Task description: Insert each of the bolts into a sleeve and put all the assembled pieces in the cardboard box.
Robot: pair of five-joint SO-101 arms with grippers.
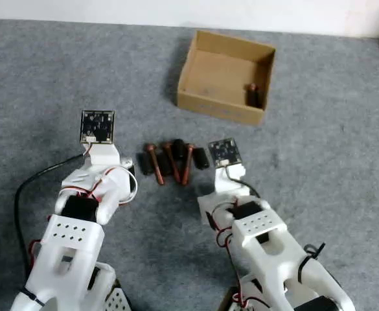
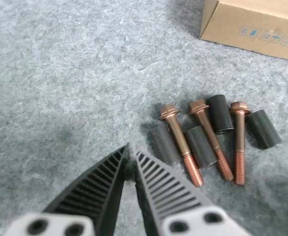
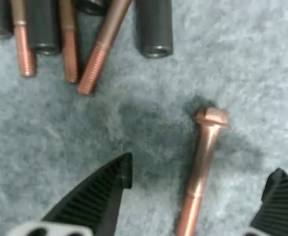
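Right claw (image 3: 201,169) apart, straddling a lone bolt (image 3: 206,140) on the carpet (image 3: 144,123). Left claw (image 2: 132,156) together, empty, near the sleeves (image 2: 200,146). Box (image 1: 220,109) beyond, one piece (image 1: 254,96) inside. Step looks like bolt pickup; next: close on shank, lift, meet a sleeve.

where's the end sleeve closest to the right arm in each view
High view: the end sleeve lies at the row's right end, nearest the right arm.
Left wrist view: the end sleeve lies beyond the third bolt, last in the row.
Right wrist view: the end sleeve lies alongside the same bolt's shank.
Shared landmark: that third bolt, right next to it.
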